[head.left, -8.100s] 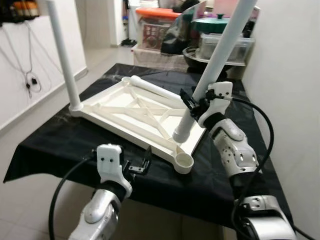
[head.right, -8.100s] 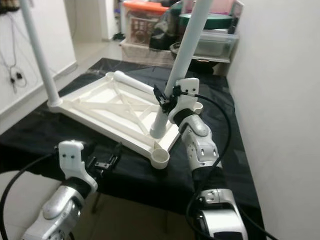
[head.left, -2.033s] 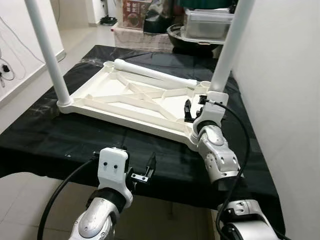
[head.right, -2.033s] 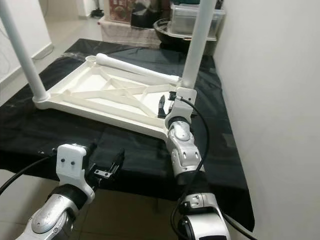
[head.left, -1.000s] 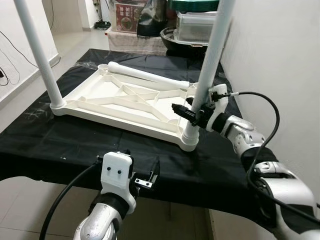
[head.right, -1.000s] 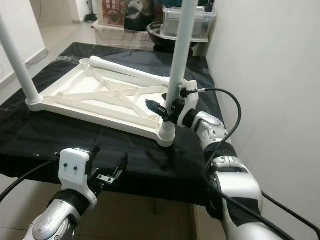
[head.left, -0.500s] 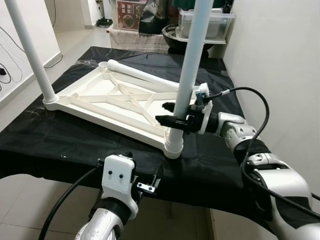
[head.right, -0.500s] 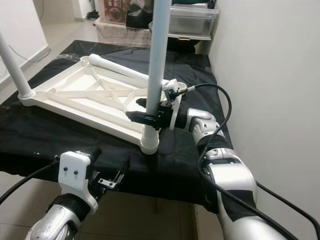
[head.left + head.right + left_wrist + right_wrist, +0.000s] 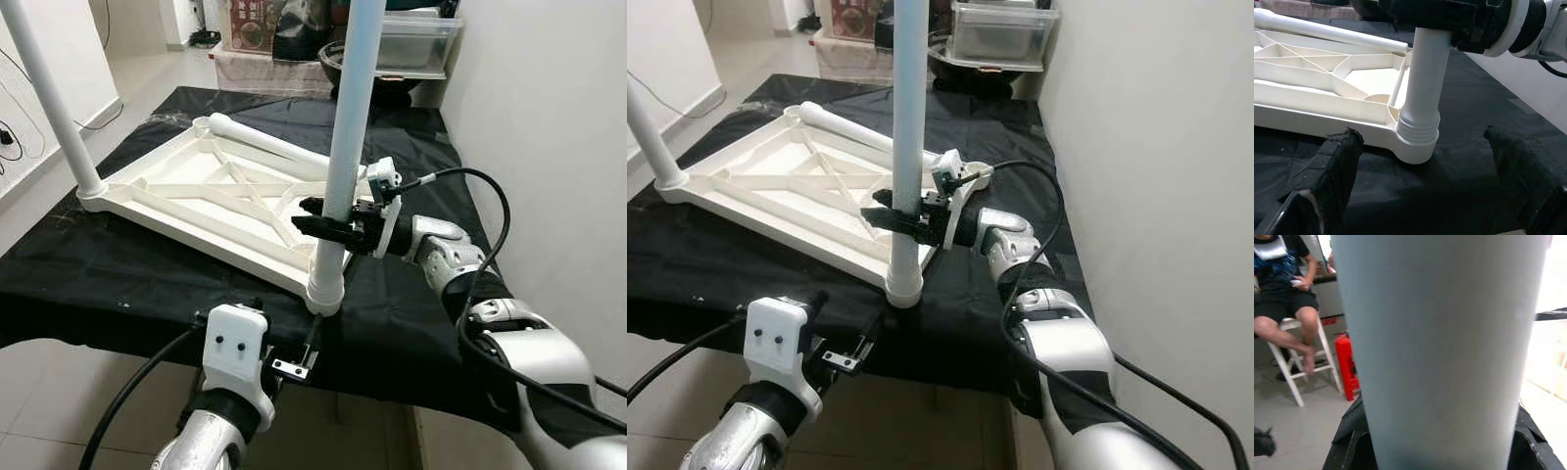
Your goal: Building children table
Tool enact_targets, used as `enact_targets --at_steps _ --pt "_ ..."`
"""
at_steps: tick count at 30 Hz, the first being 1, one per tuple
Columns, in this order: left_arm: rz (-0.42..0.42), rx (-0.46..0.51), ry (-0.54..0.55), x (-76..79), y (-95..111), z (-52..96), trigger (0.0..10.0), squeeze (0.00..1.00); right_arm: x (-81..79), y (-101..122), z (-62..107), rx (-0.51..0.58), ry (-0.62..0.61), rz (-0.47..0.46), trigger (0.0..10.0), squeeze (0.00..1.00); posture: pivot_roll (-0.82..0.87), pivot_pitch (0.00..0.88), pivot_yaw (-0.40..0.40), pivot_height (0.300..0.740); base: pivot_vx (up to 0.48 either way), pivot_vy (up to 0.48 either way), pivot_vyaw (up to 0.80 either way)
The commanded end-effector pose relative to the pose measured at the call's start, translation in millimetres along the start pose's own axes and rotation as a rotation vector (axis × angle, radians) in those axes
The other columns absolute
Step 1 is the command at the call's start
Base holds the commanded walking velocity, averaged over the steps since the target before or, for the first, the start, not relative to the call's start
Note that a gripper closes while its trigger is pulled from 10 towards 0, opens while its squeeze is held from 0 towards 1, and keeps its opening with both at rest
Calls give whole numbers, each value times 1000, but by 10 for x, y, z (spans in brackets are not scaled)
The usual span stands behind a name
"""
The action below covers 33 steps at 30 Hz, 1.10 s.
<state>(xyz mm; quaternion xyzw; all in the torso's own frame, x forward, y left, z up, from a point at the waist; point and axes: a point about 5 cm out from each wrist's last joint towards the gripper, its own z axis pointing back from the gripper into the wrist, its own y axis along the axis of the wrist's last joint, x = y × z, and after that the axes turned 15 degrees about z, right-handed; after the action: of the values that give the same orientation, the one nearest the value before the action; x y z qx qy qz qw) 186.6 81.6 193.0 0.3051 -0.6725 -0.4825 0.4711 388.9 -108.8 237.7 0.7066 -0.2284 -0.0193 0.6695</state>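
White plastic made up the tabletop [image 9: 211, 201], which lay upside down on a black cloth [image 9: 118, 284] over a table. At its near left corner one leg [image 9: 49, 103] stood upright in its socket. A loose leg [image 9: 274, 147] lay across the far edge. Below the near edge, the left gripper [image 9: 294, 360] hovered with fingers [image 9: 1332, 166] spread wide, holding nothing. At the near right corner another leg [image 9: 343, 147] stood upright in its socket [image 9: 1415, 142], and the right gripper [image 9: 328, 223] was clamped around it well above the base. In the right wrist view, a seated person [image 9: 1288, 298] showed behind.
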Motion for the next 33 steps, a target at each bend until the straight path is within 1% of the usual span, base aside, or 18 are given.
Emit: enact_targets --at_steps 1,2,4,5,6,8,10,11,13,14,16,20,25,26,27,28,32,33 --pt "3 -20 12 -15 -37 7 10000 0 15 10 -23 8 -48 4 0 0 234 128 -69 740 0 0 0" --pt "2 -21 13 -20 -42 2 10000 0 20 -1 -10 5 -64 8 0 0 232 127 -68 740 0 0 0" --pt "0 -28 17 -54 -78 -9 10000 0 125 -115 135 -71 -315 22 0 0 211 103 -69 740 0 0 0" --pt "0 -28 17 -54 -78 -9 10000 0 125 -115 135 -71 -315 22 0 0 211 103 -69 740 0 0 0" --pt "-2 -34 22 -88 -114 -22 10000 0 221 -223 330 -149 -582 36 0 0 203 85 -68 740 0 0 0" --pt "-3 -36 24 -99 -124 -29 10000 0 245 -250 388 -176 -659 47 0 0 203 85 -68 740 0 0 0" --pt "-3 -41 27 -119 -151 -37 10000 0 306 -347 592 -263 -924 45 0 0 196 71 -67 740 0 0 0" --pt "-3 -41 27 -119 -151 -37 10000 0 306 -347 592 -263 -924 45 0 0 196 71 -67 740 0 0 0" --pt "-5 -48 28 -144 -191 -51 10000 0 331 -424 829 -352 -1212 64 0 0 186 50 -64 740 0 0 0" --pt "-5 -48 28 -144 -191 -51 10000 0 331 -424 829 -352 -1212 64 0 0 186 50 -64 740 0 0 0" --pt "-4 -62 24 -158 -248 -74 10000 0 285 -472 950 -390 -1459 46 0 0 175 17 -64 740 0 0 0" --pt "3 -72 23 -156 -292 -83 10000 0 215 -501 913 -397 -1567 9 0 0 175 8 -67 740 0 0 0" --pt "18 -104 34 -182 -430 -113 10000 0 5 -560 588 -442 -1690 -71 0 0 175 0 -72 740 0 0 0" --pt "25 -109 41 -202 -457 -126 10000 0 -15 -544 491 -428 -1655 -56 4902 0 172 0 -75 740 0 0 0" --pt "30 -111 46 -217 -477 -137 10000 0 -29 -533 431 -419 -1633 -43 4902 0 171 0 -77 740 0 0 0" --pt "32 -115 49 -237 -498 -152 10000 0 -36 -501 351 -355 -1561 -33 10000 984 167 0 -78 740 0 0 0" --pt "34 -128 51 -281 -555 -179 10000 0 -52 -455 273 -239 -1416 -16 10000 1000 154 0 -76 740 0 0 0" --pt "39 -136 50 -296 -578 -190 10000 0 -39 -443 303 -218 -1377 6 10000 757 146 0 -74 740 0 0 0"
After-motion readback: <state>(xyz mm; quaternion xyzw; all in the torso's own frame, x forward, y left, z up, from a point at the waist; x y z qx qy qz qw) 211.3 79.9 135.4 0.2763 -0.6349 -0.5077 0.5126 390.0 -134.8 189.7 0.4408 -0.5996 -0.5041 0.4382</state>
